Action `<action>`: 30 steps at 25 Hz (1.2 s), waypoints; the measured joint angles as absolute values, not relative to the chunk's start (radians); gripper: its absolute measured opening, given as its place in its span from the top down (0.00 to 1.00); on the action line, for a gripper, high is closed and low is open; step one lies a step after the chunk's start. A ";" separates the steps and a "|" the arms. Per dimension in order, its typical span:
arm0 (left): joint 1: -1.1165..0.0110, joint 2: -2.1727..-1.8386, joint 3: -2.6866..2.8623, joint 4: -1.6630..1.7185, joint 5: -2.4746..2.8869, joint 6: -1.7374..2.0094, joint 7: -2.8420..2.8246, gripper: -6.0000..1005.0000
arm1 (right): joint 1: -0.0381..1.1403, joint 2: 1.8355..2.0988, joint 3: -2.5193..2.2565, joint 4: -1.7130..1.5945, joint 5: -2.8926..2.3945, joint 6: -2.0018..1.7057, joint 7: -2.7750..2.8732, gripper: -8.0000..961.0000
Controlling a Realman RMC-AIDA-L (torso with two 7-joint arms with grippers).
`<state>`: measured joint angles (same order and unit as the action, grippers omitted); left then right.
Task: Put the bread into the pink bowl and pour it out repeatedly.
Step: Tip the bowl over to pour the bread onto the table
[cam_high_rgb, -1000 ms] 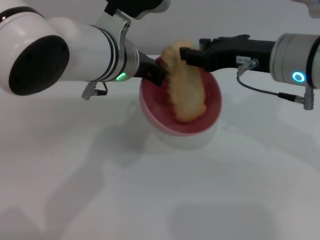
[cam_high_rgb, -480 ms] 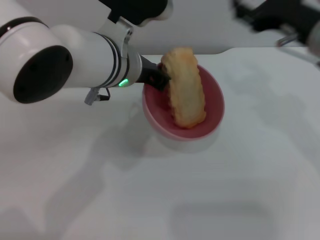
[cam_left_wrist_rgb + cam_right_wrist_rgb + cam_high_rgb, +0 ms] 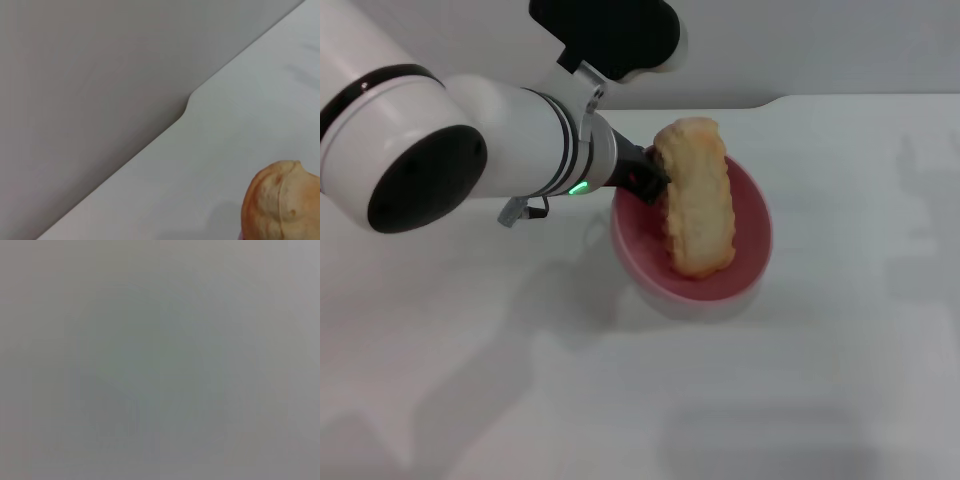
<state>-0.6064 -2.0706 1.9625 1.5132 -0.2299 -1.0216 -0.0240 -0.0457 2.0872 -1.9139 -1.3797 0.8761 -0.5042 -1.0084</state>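
Left end effector [image 3: 645, 180] grips pink bowl [image 3: 745, 280] rim — bread [image 3: 698, 200] inside.

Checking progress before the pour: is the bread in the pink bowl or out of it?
In. The bread leans inside the pink bowl, its far end poking above the rim, where the left end effector grips.

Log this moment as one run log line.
left end effector: gripping rim of glossy pink plastic bowl, tilted | ridged orange toy bread loaf: inside bowl, leaning on rim | right end effector: out of view
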 joint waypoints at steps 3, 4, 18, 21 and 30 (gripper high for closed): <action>-0.612 -2.071 1.968 1.512 -0.230 -1.020 -0.022 0.95 | -0.064 2.088 -1.952 -1.328 0.872 -0.555 -0.928 0.32; -0.613 -2.071 1.972 1.513 -0.229 -1.013 -0.022 0.95 | -0.069 2.087 -1.966 -1.305 0.872 -0.579 -0.902 0.32; -0.607 -2.075 2.116 1.497 -0.117 -0.841 -0.001 0.95 | -0.147 2.082 -2.057 -1.119 0.860 -0.878 -0.663 0.32; -0.612 -2.076 2.128 1.470 -0.097 -0.809 -0.003 0.95 | -0.148 2.080 -2.062 -1.096 0.860 -0.875 -0.600 0.33; -0.620 -2.077 2.163 1.324 -0.055 -0.611 0.001 0.95 | -0.157 2.079 -2.066 -1.087 0.856 -0.874 -0.574 0.33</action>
<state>-0.6196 -2.0772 2.1626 1.3242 -0.0553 -0.6108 0.0007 -0.1569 2.0785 -2.0664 -1.0867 0.8556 -0.8741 -0.5735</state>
